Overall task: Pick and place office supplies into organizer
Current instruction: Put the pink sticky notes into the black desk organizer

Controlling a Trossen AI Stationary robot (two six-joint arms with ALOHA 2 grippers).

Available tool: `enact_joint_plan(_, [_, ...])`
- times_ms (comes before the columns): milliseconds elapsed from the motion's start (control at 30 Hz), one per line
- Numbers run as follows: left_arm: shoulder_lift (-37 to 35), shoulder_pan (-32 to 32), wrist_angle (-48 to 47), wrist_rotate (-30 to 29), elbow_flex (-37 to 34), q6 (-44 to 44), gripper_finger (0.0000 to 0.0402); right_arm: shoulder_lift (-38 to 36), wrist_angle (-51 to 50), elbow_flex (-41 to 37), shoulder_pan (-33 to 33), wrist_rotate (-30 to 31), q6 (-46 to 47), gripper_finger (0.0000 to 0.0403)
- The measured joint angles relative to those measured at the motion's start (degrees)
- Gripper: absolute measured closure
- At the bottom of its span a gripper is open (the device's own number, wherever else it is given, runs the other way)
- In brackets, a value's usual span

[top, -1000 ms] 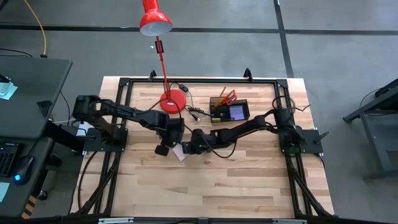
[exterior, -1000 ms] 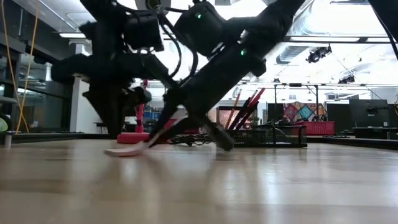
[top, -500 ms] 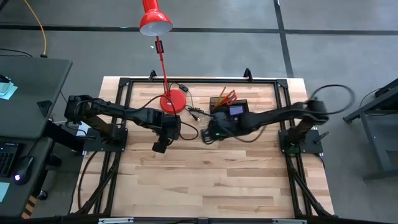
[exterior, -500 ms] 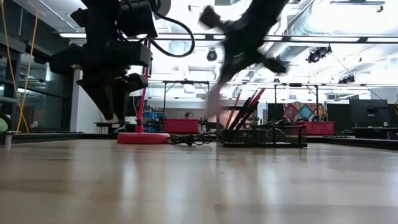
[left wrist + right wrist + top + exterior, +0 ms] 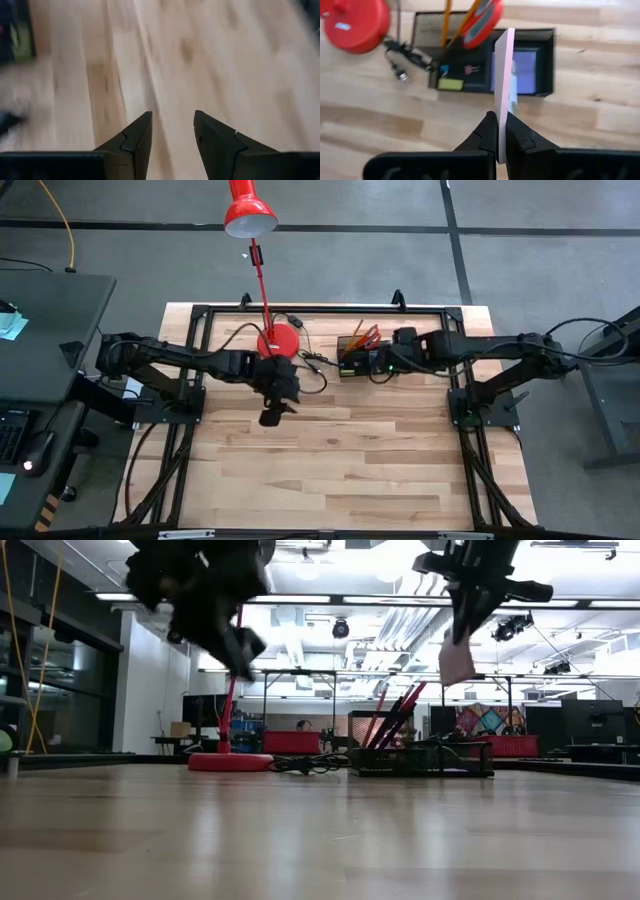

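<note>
Two end effectors: right (image 5: 499, 131) clamps pink sticky-note pad (image 5: 504, 75) above organizer (image 5: 547, 60), left (image 5: 172, 131) apart

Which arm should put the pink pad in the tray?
Right. The right gripper is shut on the pink pad, above the tray. The left gripper is open, empty, over bare table.

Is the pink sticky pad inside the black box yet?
Not yet. The right gripper is shut on the pink sticky pad, holding it on edge in the air above the organizer, not inside.
</note>
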Motion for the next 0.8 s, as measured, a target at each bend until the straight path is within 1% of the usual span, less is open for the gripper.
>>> enact_joint_plan(67, [-1.84, 0.48, 3.0, 2.05, -0.11, -2.11, 0.0268, -1.2, -0.51, -1.02, -1.72, -0.18, -1.69, 0.0403])
enact_joint_plan(133, [-3.74, 1.16, 5.48, 3.03, -0.13, -2.79, 0.0268, -3.02, -0.18, -3.02, -3.79, -1.71, -3.85, 0.0403])
enact_joint_plan(233, [-6.54, 2.98, 5.84, 3.55, -0.13, -3.34, 0.0268, -7.39, 2.49, -7.78, -6.15, -3.01, -5.61, 0.0403])
enact_joint_plan(333, [-9.45, 5.36, 6.07, 5.47, -0.13, -2.24, 0.0268, -13.27, 8.69, -13.59, -8.71, -3.75, -6.74, 0.0403])
enact_joint_plan(433, [-12.08, 7.82, 8.02, 8.09, -0.52, -2.25, 0.0268, -19.19, 15.67, -20.05, -11.64, -6.17, -7.91, 0.0403])
enact_joint_plan(500, [-13.96, 9.43, 14.26, 11.49, -2.7, -3.54, 0.0268, -22.51, 21.93, -24.25, -13.56, -8.31, -8.35, 0.0403])
enact_joint_plan(600, [-17.12, 11.82, 25.77, 14.65, -8.87, -8.67, 0.0268, -25.27, 28.78, -29.56, -16.13, -11.71, -8.45, 0.0403])
enact_joint_plan(700, [-20.4, 13.82, 39.13, 17.42, -16.54, -14.58, 0.0268, -26.03, 33.43, -32.56, -17.82, -13.28, -8.25, 0.0403])
enact_joint_plan(800, [-23.4, 16.02, 55.83, 19.33, -25.03, -23.03, 0.0268, -25.33, 34.66, -33.55, -20.14, -14.51, -8.72, 0.0403])
